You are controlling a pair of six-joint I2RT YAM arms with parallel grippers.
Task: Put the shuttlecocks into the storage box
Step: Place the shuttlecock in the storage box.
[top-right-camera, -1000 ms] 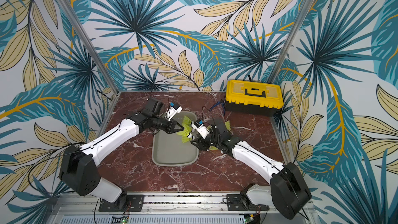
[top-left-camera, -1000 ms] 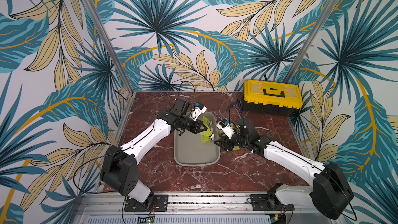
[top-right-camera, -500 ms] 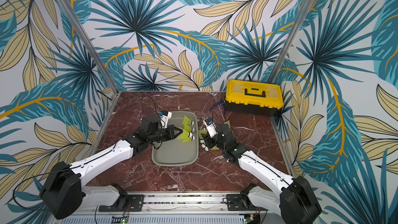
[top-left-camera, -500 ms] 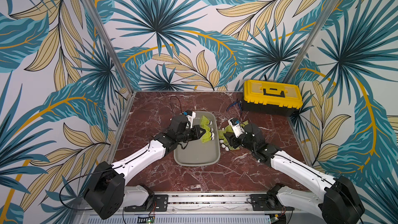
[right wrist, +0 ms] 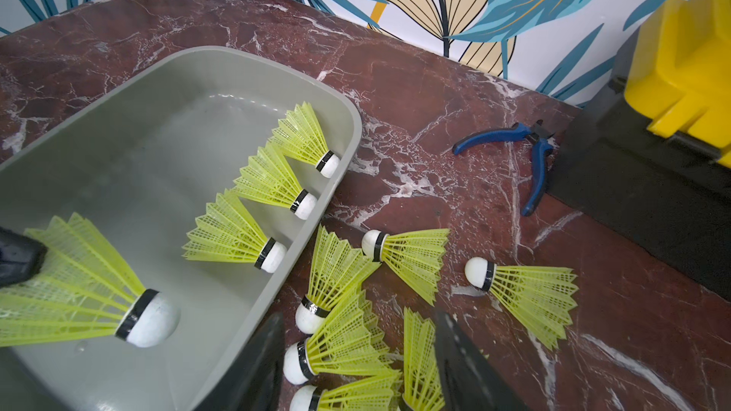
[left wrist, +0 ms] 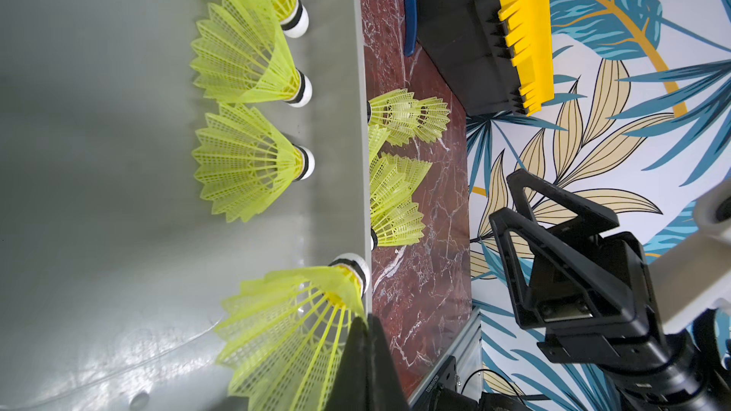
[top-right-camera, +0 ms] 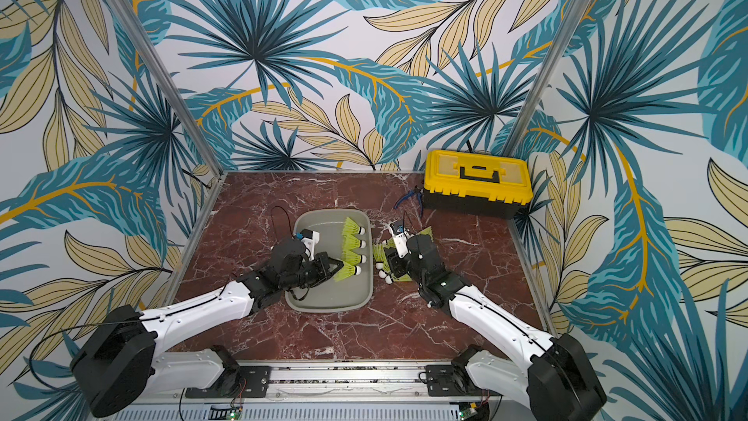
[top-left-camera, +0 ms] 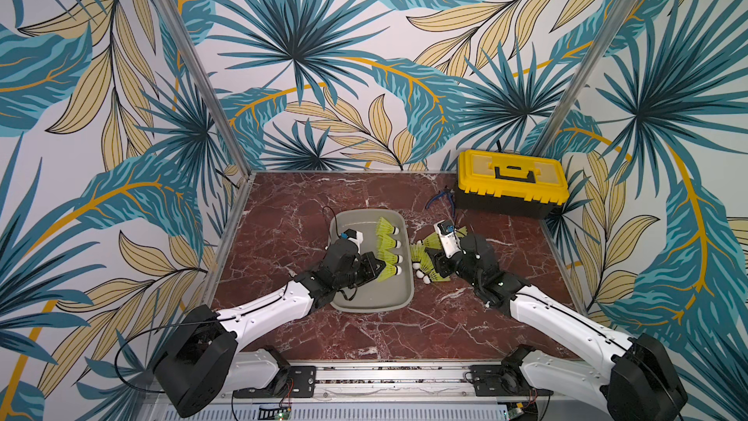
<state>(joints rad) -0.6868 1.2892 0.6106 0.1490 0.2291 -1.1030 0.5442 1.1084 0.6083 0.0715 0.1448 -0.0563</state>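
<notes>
Leaning in from the left over the storage box point(top-left-camera: 372, 308), the left gripper point(top-left-camera: 380, 268) has its jaws pinched tight on the skirt edge of one shuttlecock point(left wrist: 292, 322). That held shuttlecock lies low with its white tip pointing right, close to the box's right wall. From where I stand I can't quite tell whether the tip touches the wall.

Further back in the box, a row of three shuttlecocks point(right wrist: 273, 183) lies along the same right wall. Their tips are all towards the wall and their skirts fan out to the left. The left half of the box floor is bare grey plastic.

Just outside the box, on the red marble table point(top-left-camera: 283, 204), a loose cluster of six shuttlecocks point(right wrist: 411, 258) lies close by the right wall. Some overlap each other, and one sits a little apart to the right.

The right gripper point(right wrist: 360, 326) hangs low over the near end of that cluster. Its jaws stand about half spread, with nothing between the fingers point(right wrist: 261, 365).

At the far right corner sits a black toolbox with a yellow lid point(top-left-camera: 512, 184). A pair of blue-handled pliers point(right wrist: 530, 164) lies just beside its left end, well apart from both arms.
</notes>
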